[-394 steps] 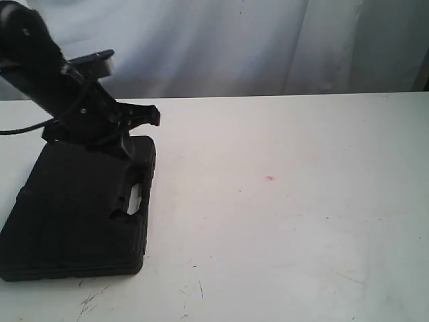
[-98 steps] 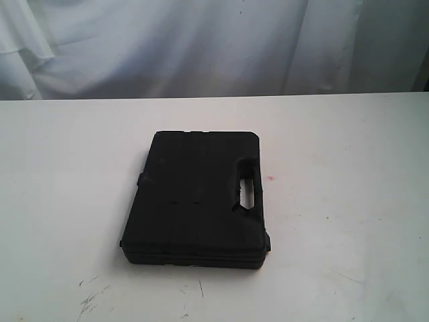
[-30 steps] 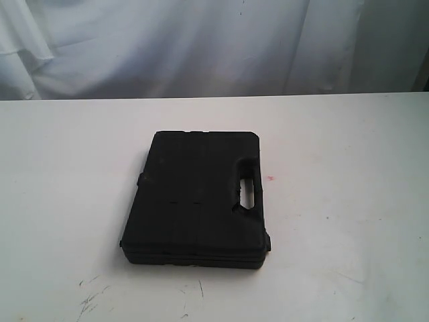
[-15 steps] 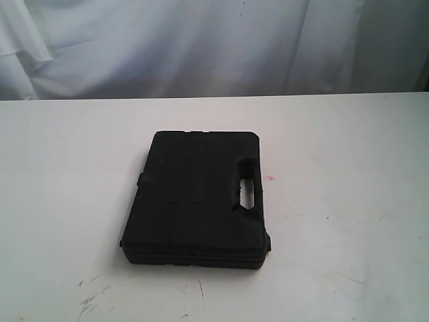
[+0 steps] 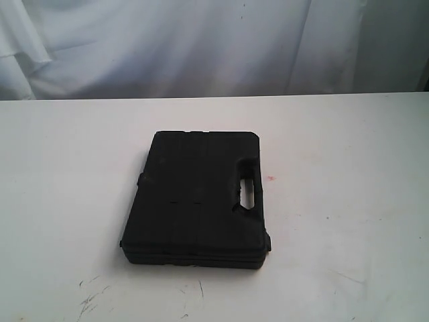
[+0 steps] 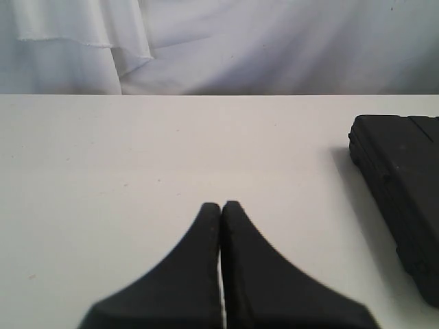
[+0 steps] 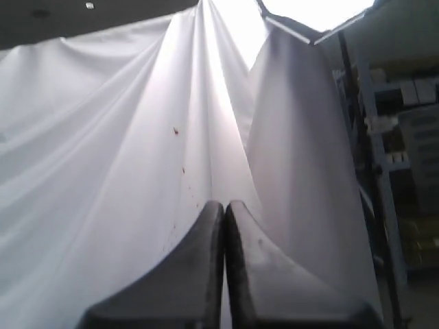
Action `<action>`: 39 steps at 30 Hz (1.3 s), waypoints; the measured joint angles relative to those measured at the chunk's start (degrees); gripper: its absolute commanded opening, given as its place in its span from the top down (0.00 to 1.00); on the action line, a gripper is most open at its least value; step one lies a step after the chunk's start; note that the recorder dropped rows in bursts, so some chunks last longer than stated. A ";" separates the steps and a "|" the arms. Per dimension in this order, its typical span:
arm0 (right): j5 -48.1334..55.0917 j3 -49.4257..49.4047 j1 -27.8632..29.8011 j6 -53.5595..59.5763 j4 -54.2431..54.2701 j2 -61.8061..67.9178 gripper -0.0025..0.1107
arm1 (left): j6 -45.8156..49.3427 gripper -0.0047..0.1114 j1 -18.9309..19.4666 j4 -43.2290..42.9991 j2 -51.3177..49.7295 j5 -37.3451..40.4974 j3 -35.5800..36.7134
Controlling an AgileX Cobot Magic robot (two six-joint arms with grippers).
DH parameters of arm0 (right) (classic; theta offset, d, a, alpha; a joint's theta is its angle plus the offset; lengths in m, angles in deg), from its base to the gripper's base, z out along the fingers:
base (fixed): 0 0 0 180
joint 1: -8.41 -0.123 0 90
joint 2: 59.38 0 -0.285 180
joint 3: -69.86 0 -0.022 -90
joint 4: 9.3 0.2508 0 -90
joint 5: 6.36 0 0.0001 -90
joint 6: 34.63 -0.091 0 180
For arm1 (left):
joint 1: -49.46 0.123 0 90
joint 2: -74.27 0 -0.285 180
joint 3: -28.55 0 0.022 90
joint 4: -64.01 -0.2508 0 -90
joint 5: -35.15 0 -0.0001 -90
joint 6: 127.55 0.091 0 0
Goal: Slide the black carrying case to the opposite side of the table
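Over bare white tabletop, my left gripper (image 6: 221, 205) hangs low above the table (image 6: 103, 151), its two fingers pressed together, tips touching, with nothing between them. One corner of the black carrying case (image 6: 405, 192) shows near it in the left wrist view, apart from my fingertips and untouched. In the exterior view, dark scuffs (image 5: 90, 298) mark the surface toward the near edge, on the left half of the bench. The case (a matte, moulded shell) lies flat about midway between the bench's left and right edges, well clear of the far edge. Its handle cut-out (image 5: 245, 194) runs along the side that faces the right edge. Just beyond that side, a small pinkish spot (image 5: 270, 178) dots the white top. A white curtain (image 5: 201, 47) hangs behind the far edge. My right gripper (image 7: 225, 204) is likewise squeezed closed, fingers meeting at the tips and holding nothing; it points up at folds of the curtain, with metal shelving (image 7: 405, 157) beside the cloth.
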 measured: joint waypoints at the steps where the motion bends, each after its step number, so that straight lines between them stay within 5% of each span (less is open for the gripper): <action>1: 2.21 1.66 -0.22 0.00 0.00 2.36 0.98 | 0.00 0.96 0.00 0.00 0.00 0.00 0.00; 18: 47.07 10.60 -12.67 1.84 3.96 31.10 0.98 | 0.00 0.96 0.00 0.00 0.00 0.00 0.00; 29: 43.06 12.34 -12.67 3.40 7.41 32.87 0.98 | 0.00 0.96 0.00 0.00 0.00 0.00 0.00; 39: 46.39 28.78 -15.22 2.78 10.31 52.70 0.98 | 0.00 0.96 0.00 0.00 0.00 0.00 0.00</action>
